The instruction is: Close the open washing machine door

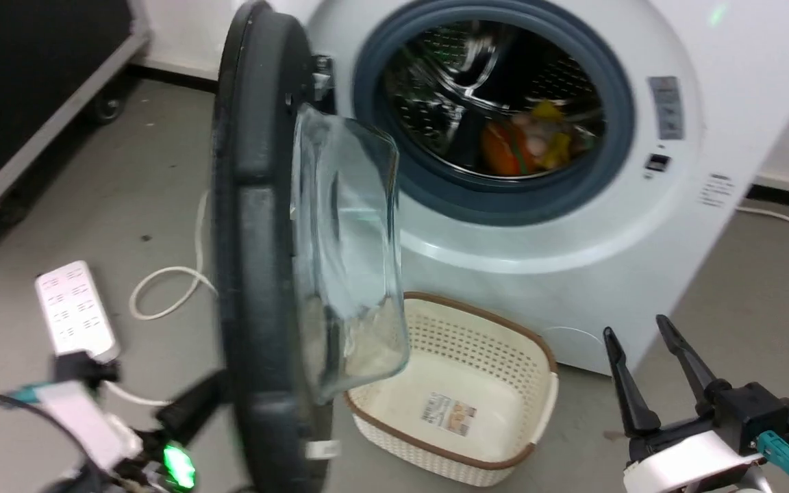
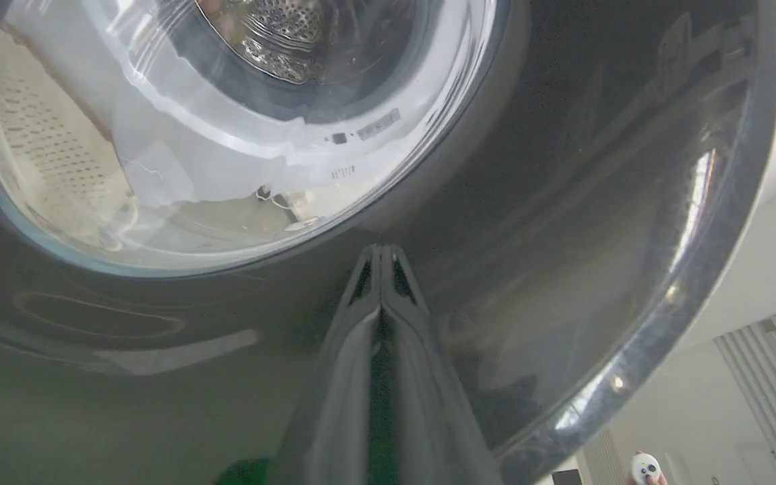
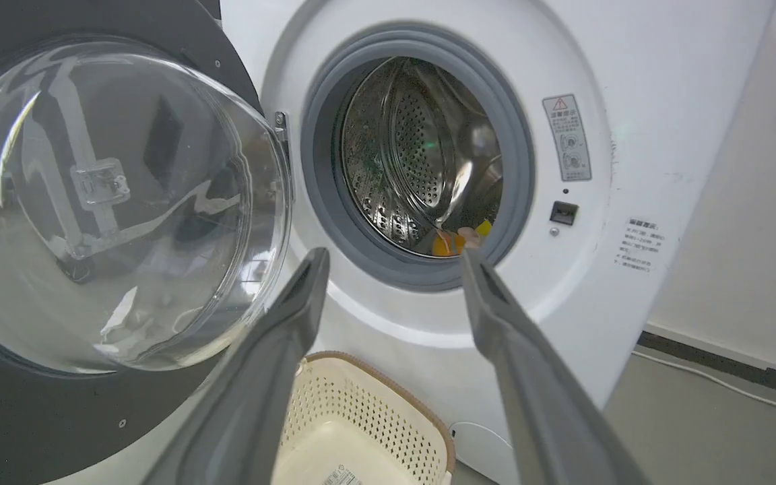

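Floor (image 1: 764,308) – bare grey concrete, smooth and a little scuffed. White wall (image 3: 731,168) behind, with a dark skirting strip at its foot.

The washing machine (image 1: 709,68) stands on the floor with its front to the head camera. It has a grey gasket (image 1: 614,123) around the steel drum, and orange and yellow laundry (image 1: 524,144) lies low inside.

The washing machine door (image 1: 257,239) is swung wide open on its hinge at the left of the opening. It is nearly edge-on in the head view, with the glass bowl turned toward the machine.

A cream perforated basket (image 1: 483,346) with a brown rim sits on the floor just in front of the machine, beneath the door's glass.

Left gripper (image 2: 381,252) – fingers pressed together, empty. The tips are at the door's glossy dark outer face, just below the glass window. Whether they actually touch it cannot be told.

Right gripper (image 1: 634,327) – fingers spread, holding nothing. It is low at the right, well apart from the door and pointing toward the machine front.

At the left on the floor lie a white power strip (image 1: 74,311) and a looped white cable (image 1: 161,287). A black metal-edged case (image 1: 24,82) stands beyond them.
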Robot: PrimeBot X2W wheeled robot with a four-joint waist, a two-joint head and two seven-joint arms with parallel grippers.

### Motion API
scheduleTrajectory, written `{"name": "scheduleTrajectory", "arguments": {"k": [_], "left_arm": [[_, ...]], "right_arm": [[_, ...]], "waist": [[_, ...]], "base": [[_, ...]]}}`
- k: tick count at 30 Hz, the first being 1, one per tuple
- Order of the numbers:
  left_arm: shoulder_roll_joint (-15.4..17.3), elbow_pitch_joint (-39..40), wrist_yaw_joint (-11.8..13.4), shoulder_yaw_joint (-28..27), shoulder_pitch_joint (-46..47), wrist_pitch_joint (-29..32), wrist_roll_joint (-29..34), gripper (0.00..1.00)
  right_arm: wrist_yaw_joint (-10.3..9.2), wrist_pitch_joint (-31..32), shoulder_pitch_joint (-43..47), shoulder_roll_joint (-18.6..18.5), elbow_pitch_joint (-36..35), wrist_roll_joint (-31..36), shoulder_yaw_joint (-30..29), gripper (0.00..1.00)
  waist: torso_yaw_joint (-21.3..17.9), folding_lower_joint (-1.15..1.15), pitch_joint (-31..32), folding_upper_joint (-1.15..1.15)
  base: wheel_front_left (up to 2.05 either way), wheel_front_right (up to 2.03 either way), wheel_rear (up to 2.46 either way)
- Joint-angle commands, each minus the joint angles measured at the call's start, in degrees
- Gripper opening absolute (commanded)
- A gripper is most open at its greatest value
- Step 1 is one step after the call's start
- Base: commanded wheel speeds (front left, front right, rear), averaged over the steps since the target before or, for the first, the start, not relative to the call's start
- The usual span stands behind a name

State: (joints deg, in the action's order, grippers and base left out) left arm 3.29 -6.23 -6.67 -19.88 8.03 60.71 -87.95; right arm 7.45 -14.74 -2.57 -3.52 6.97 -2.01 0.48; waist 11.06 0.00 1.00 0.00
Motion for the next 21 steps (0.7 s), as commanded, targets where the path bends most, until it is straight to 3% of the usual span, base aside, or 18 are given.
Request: {"name": "scheduleTrajectory", "arguments": {"k": [1,5,11,21], "left_arm": [[-0.4,0.1,-0.1,1.8,-1.0,-0.3,-1.1,0.0],[-0.4,0.9,-0.3,10.2,-3.7,-5.1,-6.2,0.0],[-0.4,0.5,-0.6,20.4,-3.7,-11.2,-9.1,0.0],[-0.4,-1.9,-0.8,28.8,5.8,-25.4,-10.6,0.0]], "right_arm": [[0.03,-0.3,0.6,0.0,-0.2,0.2,-0.3,1.0],[0.03,-0.3,0.3,-0.4,-0.4,0.4,-1.0,1.0],[0.03,-0.3,-1.1,-1.3,-1.0,0.3,-1.3,1.0],[0.03,-0.3,-3.8,-1.3,-1.3,-0.6,-1.3,1.0]], "waist": [[-1.6,0.0,-0.4,0.0],[-5.3,0.0,-1.6,0.0],[-11.6,0.0,-5.0,0.0],[-23.7,0.0,-11.0,0.0]], "base": [[0.0,0.0,0.0],[0.0,0.0,0.0],[0.0,0.0,0.0],[0.0,0.0,0.0]]}}
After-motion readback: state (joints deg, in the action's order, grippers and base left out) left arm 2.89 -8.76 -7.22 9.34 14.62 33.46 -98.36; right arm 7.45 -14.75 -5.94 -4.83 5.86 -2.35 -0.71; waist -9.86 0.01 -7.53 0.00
